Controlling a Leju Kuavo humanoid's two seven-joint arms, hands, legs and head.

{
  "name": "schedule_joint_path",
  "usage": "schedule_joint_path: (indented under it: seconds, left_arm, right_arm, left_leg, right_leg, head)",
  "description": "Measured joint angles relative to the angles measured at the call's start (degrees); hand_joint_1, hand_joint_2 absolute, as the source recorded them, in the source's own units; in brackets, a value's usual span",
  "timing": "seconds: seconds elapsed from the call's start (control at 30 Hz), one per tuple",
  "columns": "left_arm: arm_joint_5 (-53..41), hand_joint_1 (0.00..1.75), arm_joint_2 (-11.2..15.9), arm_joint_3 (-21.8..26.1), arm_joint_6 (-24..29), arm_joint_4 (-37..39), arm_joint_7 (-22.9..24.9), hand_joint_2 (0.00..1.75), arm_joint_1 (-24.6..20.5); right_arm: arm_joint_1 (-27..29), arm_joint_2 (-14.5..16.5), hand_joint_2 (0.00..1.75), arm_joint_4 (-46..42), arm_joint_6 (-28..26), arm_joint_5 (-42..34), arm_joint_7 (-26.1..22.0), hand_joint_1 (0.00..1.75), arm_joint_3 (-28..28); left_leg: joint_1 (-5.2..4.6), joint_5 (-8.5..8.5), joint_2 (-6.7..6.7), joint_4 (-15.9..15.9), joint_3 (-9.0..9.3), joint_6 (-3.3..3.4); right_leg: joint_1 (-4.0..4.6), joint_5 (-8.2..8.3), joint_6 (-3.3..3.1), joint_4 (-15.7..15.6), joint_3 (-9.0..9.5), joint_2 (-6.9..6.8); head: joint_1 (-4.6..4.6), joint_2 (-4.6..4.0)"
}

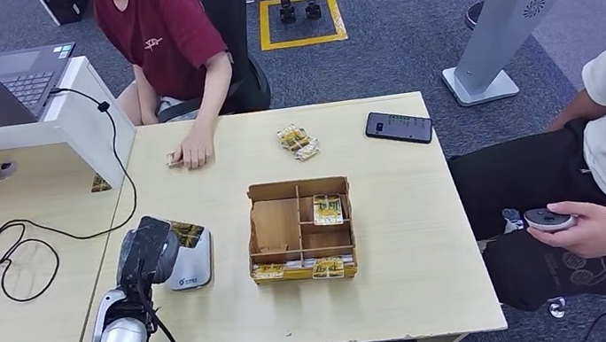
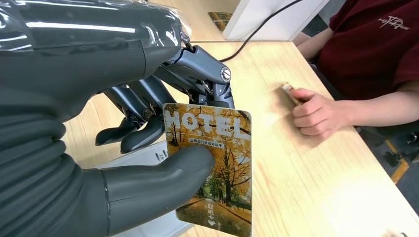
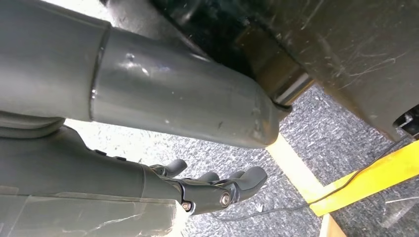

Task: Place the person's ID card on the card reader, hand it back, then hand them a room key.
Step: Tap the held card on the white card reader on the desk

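My left hand (image 1: 145, 251) hovers over the white card reader (image 1: 190, 267) near the table's front left. It pinches a card (image 2: 212, 168) printed HOTEL with yellow autumn trees between thumb (image 2: 163, 182) and fingers; the card's edge (image 1: 187, 233) shows above the reader (image 2: 148, 153). A person in a red shirt rests a hand (image 1: 192, 153) on the far side of the table, covering a small flat object (image 2: 288, 91). A cardboard box (image 1: 297, 185) in the middle holds similar cards (image 1: 327, 209). My right hand (image 3: 217, 190) hangs by the floor, fingers loosely apart, holding nothing.
Loose cards (image 1: 297, 142) and a black phone (image 1: 399, 127) lie at the table's far side. A laptop (image 1: 27, 76) on a white stand and a black cable (image 1: 22, 237) are to the left. A second person sits at the right holding a small device (image 1: 548, 219).
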Motion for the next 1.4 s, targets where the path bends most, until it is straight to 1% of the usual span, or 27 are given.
schedule_joint_path:
  seconds: [0.13,0.27,0.57,0.77,1.07,1.4]
  left_arm:
    - [-0.09,1.75,0.01,0.00,0.26,0.83,0.28,1.75,-0.08]
    - [-2.66,1.75,-0.06,-0.20,1.89,2.11,1.36,1.75,-0.27]
    - [-8.00,1.75,-0.29,-0.57,3.86,4.86,2.90,1.75,-0.27]
    - [-12.85,1.75,-1.08,-0.59,4.69,7.22,4.00,1.75,-0.16]
    - [-17.81,1.75,-3.02,-0.61,4.67,10.16,5.29,1.75,-0.14]
    - [-20.55,1.75,-4.12,-0.61,4.85,11.94,5.96,1.75,-0.08]
  right_arm:
    - [0.01,0.56,0.00,0.00,-0.23,0.14,0.65,0.00,0.00]
    - [0.01,0.88,0.00,0.00,-0.27,0.33,1.15,0.00,0.00]
    - [0.00,0.90,0.00,0.00,0.68,0.43,0.11,0.00,0.00]
    - [-0.03,1.18,0.00,-0.01,0.06,1.29,1.50,0.00,0.02]
    - [-0.13,1.10,0.00,-0.02,1.07,1.32,0.19,0.00,0.02]
    - [-0.15,1.10,0.00,-0.02,1.05,1.50,0.13,0.00,0.07]
  left_leg:
    - [0.00,0.00,0.00,0.00,0.00,0.00]
    - [0.00,0.00,0.00,0.00,0.00,0.00]
    - [0.00,0.00,0.00,0.00,0.00,0.00]
    - [0.00,0.00,-0.01,0.00,0.00,0.00]
    - [-0.01,0.00,-0.01,0.00,0.01,0.00]
    - [0.00,0.00,-0.02,0.00,0.01,0.00]
  right_leg:
    - [0.00,0.00,0.00,0.00,0.00,0.00]
    - [0.00,0.00,0.00,0.00,0.00,0.00]
    - [0.00,0.00,0.00,0.00,0.00,0.00]
    - [0.00,0.00,0.00,0.00,0.00,-0.01]
    - [0.00,0.00,0.00,0.00,0.03,-0.01]
    - [0.00,0.00,0.00,0.00,0.04,-0.02]
  head:
    - [-0.01,0.00]
    - [0.00,0.00]
    - [-0.01,0.00]
    - [-0.02,0.00]
    - [-0.01,0.00]
    - [-0.01,0.00]
